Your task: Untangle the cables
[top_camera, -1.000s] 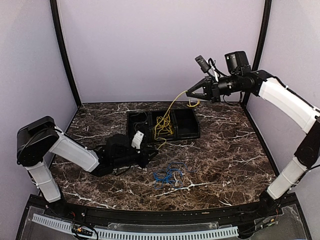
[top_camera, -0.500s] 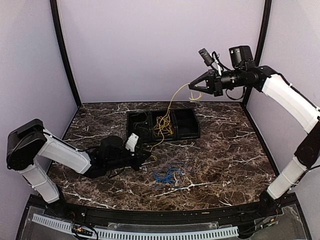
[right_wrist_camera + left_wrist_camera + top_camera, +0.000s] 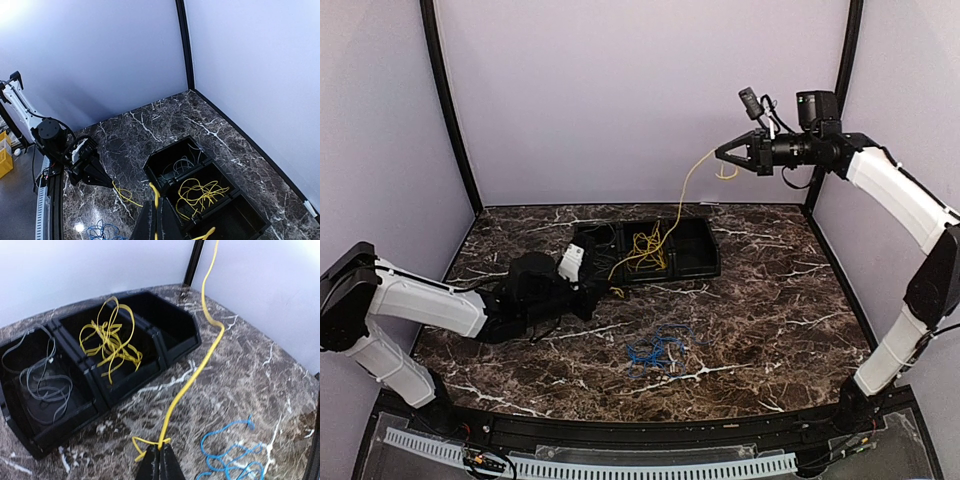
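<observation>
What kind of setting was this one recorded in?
Probably a lab robot cell, not a home: plain lilac wall panels box in a marble-patterned table, with a black three-compartment tray holding yellow cables.

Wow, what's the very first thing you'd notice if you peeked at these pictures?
A long yellow cable strung through the air between two robot arms. The right gripper pinches one end high up at the back right, and the left gripper pinches the other end low over the table, in front of the black tray. A tangle of blue cables lies nearer the front, and yellow loops fill the tray's middle compartment.
</observation>
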Tool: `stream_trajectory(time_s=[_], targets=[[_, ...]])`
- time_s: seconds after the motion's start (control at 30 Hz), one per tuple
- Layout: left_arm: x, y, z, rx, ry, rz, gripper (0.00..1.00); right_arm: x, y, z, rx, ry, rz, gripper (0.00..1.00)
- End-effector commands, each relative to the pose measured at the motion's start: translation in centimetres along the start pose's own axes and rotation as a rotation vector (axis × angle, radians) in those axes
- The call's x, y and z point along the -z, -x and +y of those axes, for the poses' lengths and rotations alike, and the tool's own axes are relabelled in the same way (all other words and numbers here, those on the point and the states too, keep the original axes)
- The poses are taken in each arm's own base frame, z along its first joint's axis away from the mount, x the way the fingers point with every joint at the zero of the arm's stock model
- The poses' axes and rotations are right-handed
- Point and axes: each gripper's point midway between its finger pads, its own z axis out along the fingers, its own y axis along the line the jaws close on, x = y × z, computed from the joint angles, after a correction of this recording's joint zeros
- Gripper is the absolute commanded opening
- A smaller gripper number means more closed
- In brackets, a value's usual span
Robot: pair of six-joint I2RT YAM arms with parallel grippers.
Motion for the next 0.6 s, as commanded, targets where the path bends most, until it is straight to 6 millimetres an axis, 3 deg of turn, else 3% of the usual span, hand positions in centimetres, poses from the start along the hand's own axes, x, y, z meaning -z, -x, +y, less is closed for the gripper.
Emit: stream_trajectory(time_s=[0.0, 0.03, 0.07, 0.1, 0.13, 0.33, 0.37, 0.4, 0.43, 0.47, 0.5, 0.53, 0.57], targets=[[0.2, 9.3, -1.9, 0.022, -0.036, -0.203, 0.0, -3.8, -2.2, -0.4, -0.024, 0.046, 0.025, 0.0], [-0.3, 9.8, -1.8, 0.025, -0.033, -0.208, 0.0, -4.5, -2.6, -0.5, -0.032, 0.054, 0.031, 0.0], [-0.5, 11.9, -2.3, 0.035, -0.045, -0.246, 0.0, -5.2, -2.9, -0.6, -0.037, 0.062, 0.034, 0.0], [-1.1, 12.2, -2.0, 0.042, -0.037, -0.245, 0.0, -5.9, -3.2, -0.6, -0.045, 0.07, 0.039, 0.0], [-1.3, 14.0, -2.1, 0.065, -0.035, -0.276, 0.0, -6.5, -3.5, -0.8, -0.048, 0.073, 0.044, 0.0], [-3.8, 17.8, 0.3, 0.189, -0.001, -0.362, 0.0, -10.7, -6.8, -3.0, -0.1, 0.066, 0.088, 0.0], [-4.7, 17.6, 0.7, 0.199, 0.001, -0.36, 0.0, -11.2, -7.3, -3.5, -0.115, 0.063, 0.091, 0.0], [-5.0, 18.6, 1.1, 0.218, -0.001, -0.382, 0.0, -11.8, -7.8, -4.0, -0.132, 0.061, 0.091, 0.0], [-6.1, 18.0, 1.5, 0.225, 0.006, -0.37, 0.0, -12.2, -8.2, -4.5, -0.147, 0.06, 0.091, 0.0], [-6.4, 19.1, 1.8, 0.234, 0.002, -0.389, 0.0, -12.8, -8.7, -5.0, -0.162, 0.061, 0.093, 0.0], [-7.8, 18.0, 2.2, 0.238, 0.013, -0.363, 0.0, -13.3, -9.1, -5.4, -0.165, 0.062, 0.093, 0.0], [-8.1, 18.9, 2.5, 0.245, 0.016, -0.379, 0.0, -13.8, -9.6, -5.8, -0.194, 0.061, 0.096, 0.0], [-9.4, 17.8, 3.0, 0.246, 0.035, -0.349, 0.0, -14.3, -10.0, -6.3, -0.214, 0.064, 0.097, 0.0]])
